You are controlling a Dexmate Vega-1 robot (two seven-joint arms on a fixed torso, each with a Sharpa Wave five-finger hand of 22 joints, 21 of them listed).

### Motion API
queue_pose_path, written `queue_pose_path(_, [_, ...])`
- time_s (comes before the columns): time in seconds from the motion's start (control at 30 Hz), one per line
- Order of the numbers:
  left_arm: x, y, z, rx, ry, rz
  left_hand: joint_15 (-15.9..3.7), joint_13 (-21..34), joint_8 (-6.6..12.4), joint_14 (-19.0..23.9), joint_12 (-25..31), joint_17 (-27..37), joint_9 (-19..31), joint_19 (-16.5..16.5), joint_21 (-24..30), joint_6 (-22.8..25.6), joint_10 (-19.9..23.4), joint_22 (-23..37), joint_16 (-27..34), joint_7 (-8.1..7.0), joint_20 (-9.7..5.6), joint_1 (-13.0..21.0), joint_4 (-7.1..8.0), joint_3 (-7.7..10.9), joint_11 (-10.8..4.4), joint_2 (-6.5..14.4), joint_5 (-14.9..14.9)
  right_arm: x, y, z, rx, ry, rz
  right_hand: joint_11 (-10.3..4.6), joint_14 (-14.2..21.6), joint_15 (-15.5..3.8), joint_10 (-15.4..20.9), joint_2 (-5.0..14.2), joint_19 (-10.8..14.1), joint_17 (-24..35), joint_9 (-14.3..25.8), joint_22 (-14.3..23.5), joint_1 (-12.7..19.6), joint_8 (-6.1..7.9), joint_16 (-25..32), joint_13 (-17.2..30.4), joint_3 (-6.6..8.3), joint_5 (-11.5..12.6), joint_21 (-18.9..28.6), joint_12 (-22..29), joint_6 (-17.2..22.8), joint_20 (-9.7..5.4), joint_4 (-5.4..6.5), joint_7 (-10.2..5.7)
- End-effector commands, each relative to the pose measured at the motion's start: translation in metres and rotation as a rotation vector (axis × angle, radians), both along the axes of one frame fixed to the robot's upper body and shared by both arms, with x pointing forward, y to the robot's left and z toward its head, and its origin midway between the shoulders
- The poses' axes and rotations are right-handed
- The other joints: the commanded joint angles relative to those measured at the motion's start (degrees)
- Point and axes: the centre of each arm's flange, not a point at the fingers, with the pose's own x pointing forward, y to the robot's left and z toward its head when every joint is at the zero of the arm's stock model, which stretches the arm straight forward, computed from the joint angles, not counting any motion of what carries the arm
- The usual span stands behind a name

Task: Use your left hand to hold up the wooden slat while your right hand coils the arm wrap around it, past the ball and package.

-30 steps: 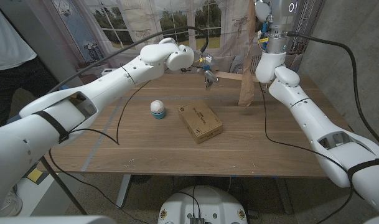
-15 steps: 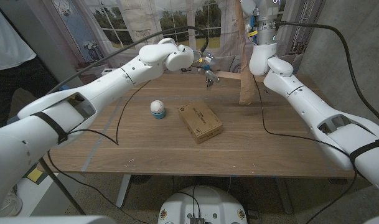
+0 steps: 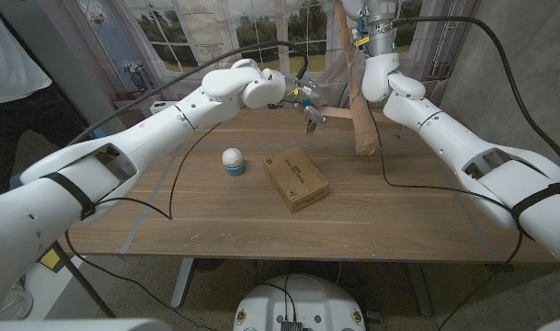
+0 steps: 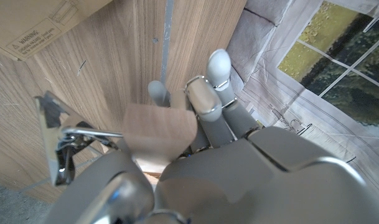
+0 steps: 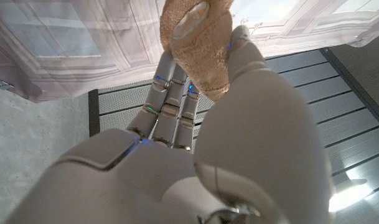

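The wooden table [image 3: 215, 221] carries the task's things, with a printed backdrop of windows and trees [image 3: 197, 28] hanging behind its far edge. The left arm [image 3: 142, 138] reaches from the near left corner across to the far middle, and the right arm [image 3: 463, 156] rises from the near right to the far right, its wrist lifted high above the table. A long tan arm wrap [image 3: 360, 129] hangs down from the raised right hand [image 5: 195, 56] to the table's far right part, beside the slat's far end; in the right wrist view the fingers [image 5: 170, 87] are curled around the bunched upper end of the wrap, gripping it. A flat cardboard package [image 3: 296, 180] lies near the table's middle, turned at an angle, with a dark printed label on its top too small to read from the head view; in the left wrist view its corner bears a triangle sign and the word "WARNING" above finer lines that cannot be read. The wooden slat [image 3: 339, 113] is held level above the far edge by the left hand [image 3: 302, 99], whose fingers [image 4: 208, 102] close around its rounded end. A small white ball [image 3: 233, 161] with a darker band sits just left of the package, apart from it.
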Motion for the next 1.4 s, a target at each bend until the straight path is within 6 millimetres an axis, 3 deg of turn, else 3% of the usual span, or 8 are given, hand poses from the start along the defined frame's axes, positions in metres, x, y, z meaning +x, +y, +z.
queue_pose_path(0.03, [-0.010, 0.004, -0.005, -0.007, -0.001, 0.003, -0.26, 0.11, 0.22, 0.02, 0.19, -0.01, 0.13, -0.10, 0.33, -1.24, 0.05, 0.10, -0.20, 1.52, -1.50, 0.01, 2.06, 2.41, -0.65, 0.47, 0.01, 0.034, -0.025, 0.008, 0.088, 0.146, -0.068, -7.90, 15.88, -16.85, 9.98, 11.02, -0.23, 0.31, 0.34, 0.02, 10.02, 0.07, -0.34, 0.29, 0.75, 1.36, 0.34, 0.32, 6.41, -6.96, 0.98, 6.05])
queue_pose_path(0.63, [-0.009, 0.006, -0.003, -0.007, -0.004, 0.030, -0.26, 0.10, 0.44, 0.02, 0.22, 0.00, -0.11, -0.04, 0.45, -1.44, 0.17, -0.10, -0.20, 1.65, -1.51, -0.11, 2.06, 2.51, -0.42, 0.48, 0.01, 0.049, -0.106, -0.006, 0.283, 0.311, -0.193, -7.95, 15.71, -16.84, 9.81, 11.08, -0.70, 0.95, 0.42, -0.02, 9.97, -0.11, -1.34, 0.75, 0.70, 1.28, 0.38, 0.11, 6.65, -6.97, 1.04, 5.84])
queue_pose_path(1.0, [-0.011, 0.007, 0.000, -0.013, -0.023, 0.007, -0.26, 0.10, 0.67, 0.07, 0.22, -0.02, -0.23, -0.17, 0.80, -1.49, 0.16, 0.26, -0.20, 1.65, -1.49, -0.20, 2.06, 2.57, -0.54, 0.47, -0.01, 0.063, -0.134, -0.017, 0.330, 0.466, -0.243, -7.93, 15.67, -16.85, 9.75, 11.11, -0.91, 1.22, 0.25, -0.02, 9.98, -0.34, -1.73, 0.74, 0.68, 1.26, 0.38, -0.09, 6.68, -6.96, 1.06, 5.96])
queue_pose_path(1.4, [-0.014, 0.006, 0.001, -0.014, -0.031, -0.003, -0.24, 0.11, 0.86, -0.06, 0.23, -0.01, -0.23, -0.13, 0.52, -1.57, 0.17, -0.14, -0.24, 1.53, -1.57, -0.29, 2.08, 2.62, -0.44, 0.45, -0.01, 0.073, -0.150, -0.023, 0.348, 0.603, -0.284, -7.90, 15.73, -16.86, 9.84, 11.14, -1.20, 1.66, 0.21, -0.01, 10.05, -0.56, -2.29, 0.85, 0.64, 1.19, 0.42, -0.27, 6.76, -7.00, 1.04, 6.17])
